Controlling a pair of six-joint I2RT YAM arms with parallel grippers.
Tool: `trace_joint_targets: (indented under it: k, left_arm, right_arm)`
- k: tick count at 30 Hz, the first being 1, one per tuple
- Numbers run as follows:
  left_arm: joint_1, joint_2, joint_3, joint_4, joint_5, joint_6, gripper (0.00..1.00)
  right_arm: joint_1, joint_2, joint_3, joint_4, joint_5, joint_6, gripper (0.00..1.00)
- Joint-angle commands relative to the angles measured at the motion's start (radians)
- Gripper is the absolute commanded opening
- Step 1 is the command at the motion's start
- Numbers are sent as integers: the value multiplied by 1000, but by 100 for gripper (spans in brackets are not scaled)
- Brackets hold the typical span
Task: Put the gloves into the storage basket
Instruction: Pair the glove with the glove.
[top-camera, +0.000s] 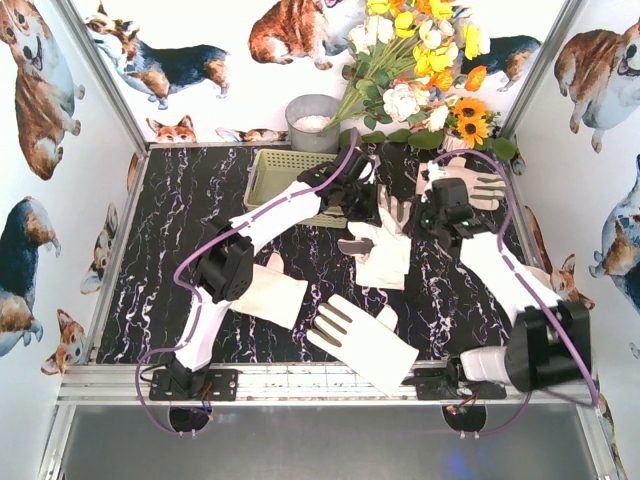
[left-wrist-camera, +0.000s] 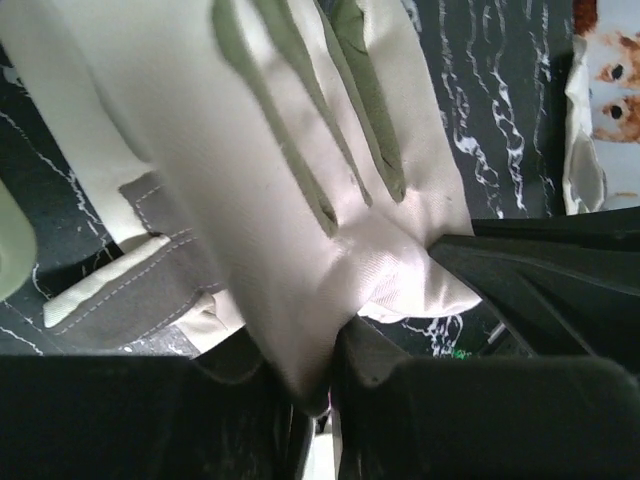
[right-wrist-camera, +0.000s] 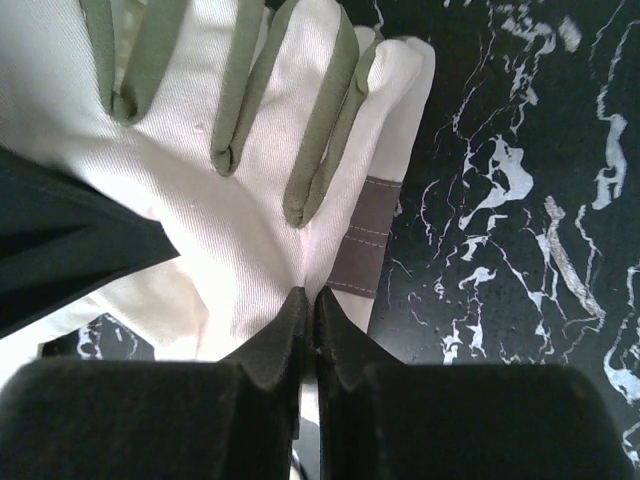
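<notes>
Plainly, left jaws and right jaws each pinch tight on the same glove (left-wrist-camera: 300, 200)

Five cream gloves, all lying outside the storage basket (top-camera: 272, 172), a pale yellow lattice thing standing at the far edge. Two gloves are piled in the middle. The top glove (top-camera: 392, 235) is bunched up, fingers pointing away, pinched by both the left gripper (left-wrist-camera: 318, 400) and the right gripper (right-wrist-camera: 310, 310). The lower glove (left-wrist-camera: 150, 290) shows a stitched grey patch. The front glove (top-camera: 362, 342) lies flat and diagonal at the near edge. The left glove (top-camera: 272, 292) lies flat, partly hidden. The far glove (top-camera: 470, 185) sits back right, fingers pointing right.
</notes>
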Motion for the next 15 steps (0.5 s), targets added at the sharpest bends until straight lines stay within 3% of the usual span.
trace_joint_targets:
  k: [1,2,6,10,15]
  left_arm:
    - [44,41,-12,2,-73,12,20]
    - [44,32,-25,1,-80,15,28]
    - [48,-32,-91,4,-112,33,44]
    - [53,-130,-195,8,-162,42,53]
    - [79,-238,-406,109,-147,-11,57]
  right_arm:
    - [-6,153,40,-45,41,-36,0]
    - [-7,197,62,-76,46,-38,0]
    - [-7,361,149,-168,32,-52,0]
    - [-7,386,158,-151,18,-47,0]
    - [-7,350,135,-135,29,-39,0]
